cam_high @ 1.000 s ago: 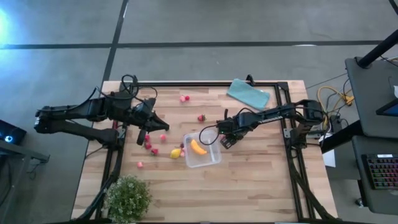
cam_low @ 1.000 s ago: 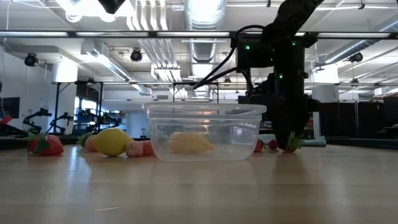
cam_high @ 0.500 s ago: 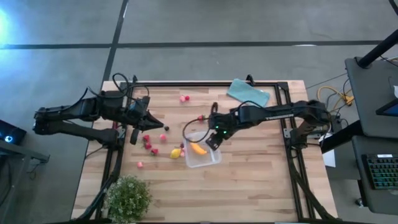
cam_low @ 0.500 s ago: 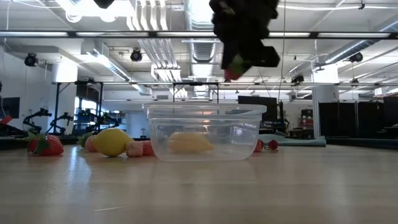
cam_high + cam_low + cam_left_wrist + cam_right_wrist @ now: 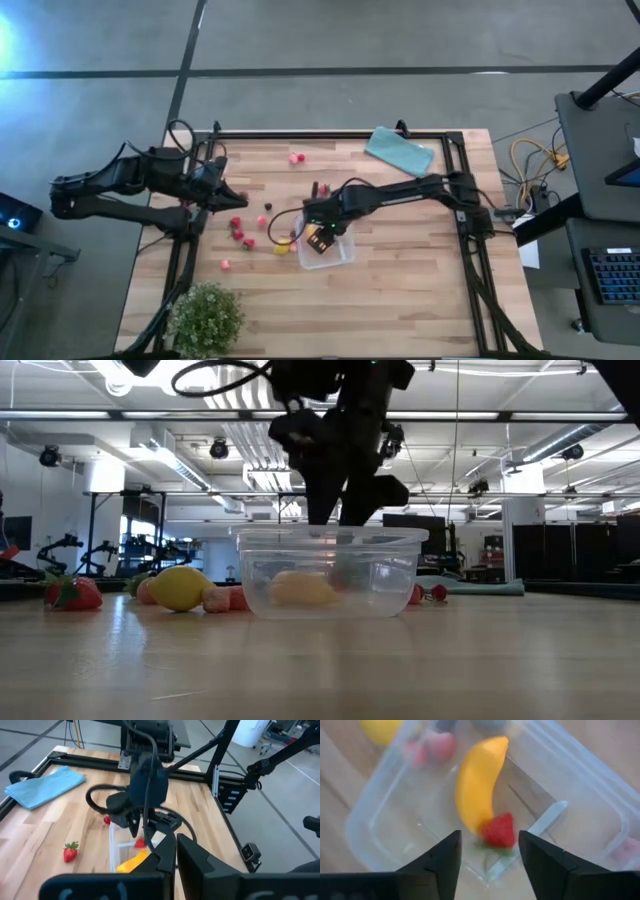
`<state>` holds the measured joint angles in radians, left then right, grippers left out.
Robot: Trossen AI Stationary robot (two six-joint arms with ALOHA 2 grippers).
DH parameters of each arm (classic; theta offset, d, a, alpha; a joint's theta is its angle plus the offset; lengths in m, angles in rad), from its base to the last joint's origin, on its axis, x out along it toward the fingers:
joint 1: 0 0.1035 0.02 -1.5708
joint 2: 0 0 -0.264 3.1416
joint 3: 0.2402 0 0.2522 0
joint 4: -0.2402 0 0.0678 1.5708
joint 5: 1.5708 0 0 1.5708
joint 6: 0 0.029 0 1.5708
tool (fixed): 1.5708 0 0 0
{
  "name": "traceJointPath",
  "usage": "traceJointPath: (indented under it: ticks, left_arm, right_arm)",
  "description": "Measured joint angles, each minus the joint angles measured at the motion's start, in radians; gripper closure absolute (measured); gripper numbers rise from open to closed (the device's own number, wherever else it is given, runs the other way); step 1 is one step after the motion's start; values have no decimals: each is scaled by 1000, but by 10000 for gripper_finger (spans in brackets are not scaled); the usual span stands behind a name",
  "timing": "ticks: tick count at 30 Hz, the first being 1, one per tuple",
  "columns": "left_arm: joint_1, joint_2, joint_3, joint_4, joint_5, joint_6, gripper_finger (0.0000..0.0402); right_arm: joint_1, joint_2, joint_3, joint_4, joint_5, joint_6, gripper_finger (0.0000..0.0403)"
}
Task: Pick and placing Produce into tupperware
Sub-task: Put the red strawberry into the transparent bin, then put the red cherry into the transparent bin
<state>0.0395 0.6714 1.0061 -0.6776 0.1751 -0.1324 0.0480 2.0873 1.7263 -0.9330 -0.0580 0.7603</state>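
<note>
The tupperware (image 5: pixel 338 256) is a clear square box on the table's middle, with a yellow banana (image 5: pixel 477 785) lying in it. My right gripper (image 5: pixel 490 865) hangs open just above the box (image 5: pixel 330 575), fingers pointing down. A red strawberry (image 5: pixel 498 831) shows below the gap, inside the box by the banana's end and clear of both fingers; whether it rests on the bottom, I cannot tell. My left gripper (image 5: pixel 228 190) is shut and holds nothing, above the table's left part, well away from the box.
A lemon (image 5: pixel 283 246) and several small red and pink fruits (image 5: pixel 240 232) lie left of the box. Single fruits lie at the far middle (image 5: pixel 296 158) and near left (image 5: pixel 225 265). A teal cloth (image 5: pixel 400 150) lies far right, a leafy plant (image 5: pixel 205 318) near left.
My right gripper has risen from the table right of the box with a strawberry, gone toward the table's left edge over the box, and opened. The strawberry has left its fingers and now shows inside the box. My left gripper has drawn back toward the left edge.
</note>
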Motion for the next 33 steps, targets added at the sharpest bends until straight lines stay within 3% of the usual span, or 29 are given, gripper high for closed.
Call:
traceJointPath:
  ticks: [5, 11, 20, 26, 33]
  left_arm:
    - [0, -24, 0, -24, 0, 12, 402]
    - [0, -63, 0, -21, 0, 11, 402]
    - [0, -85, 0, -20, -22, 3, 402]
    - [0, -77, 0, -20, -134, -21, 402]
    - [0, -70, 0, -19, -275, -47, 402]
  right_arm:
    - [3, 41, 109, -121, 88, -25, 173]
    - [-29, -34, 177, -425, 283, -196, 157]
    - [-133, -234, -188, -275, 282, -850, 174]
    - [-235, -355, -406, -134, 235, -1034, 169]
    - [-273, -403, -538, 26, 201, -1256, 158]
